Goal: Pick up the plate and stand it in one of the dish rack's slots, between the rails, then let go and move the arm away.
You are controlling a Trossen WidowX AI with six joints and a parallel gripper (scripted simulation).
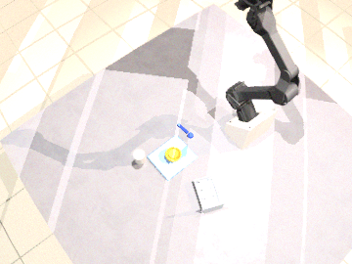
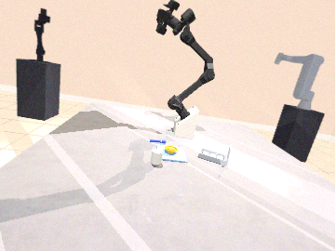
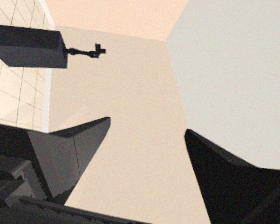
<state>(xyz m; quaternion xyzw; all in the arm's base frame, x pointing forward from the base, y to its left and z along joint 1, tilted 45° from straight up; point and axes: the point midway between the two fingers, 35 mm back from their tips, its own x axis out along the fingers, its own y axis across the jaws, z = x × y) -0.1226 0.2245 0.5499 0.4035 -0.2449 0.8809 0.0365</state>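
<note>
Rearing up from a pale block-shaped base (image 1: pixel 251 133) (image 2: pixel 186 128) with the black arm (image 1: pixel 279 51) (image 2: pixel 200 53), well apart from everything laid out on the grey counter (image 1: pixel 112 202) (image 2: pixel 163 216). Holding nothing: jaws wide open, framed in the wrist view against bare wall. Lying on a light blue square board (image 1: pixel 169 173) (image 2: pixel 179 160), what looks like the plate, round and yellow (image 1: pixel 173 154) (image 2: pixel 171 150); outside the dish rack (image 1: pixel 207 195) (image 2: pixel 213 156), so not standing in any slot. Resting near one corner of the board, a pale cup (image 1: pixel 139 154) (image 2: pixel 156 156); by another side, a blue utensil (image 1: pixel 185 131) (image 2: pixel 158 141), too small to name more closely. Rising at one end of the grey rack, a thin upright panel (image 2: pixel 229 155), impossible to tell whether part of it. Standing off in the background, a black pedestal (image 2: pixel 38 90) (image 3: pixel 35 47) with another small arm (image 2: pixel 40 41) (image 3: pixel 82 51) on top.
</note>
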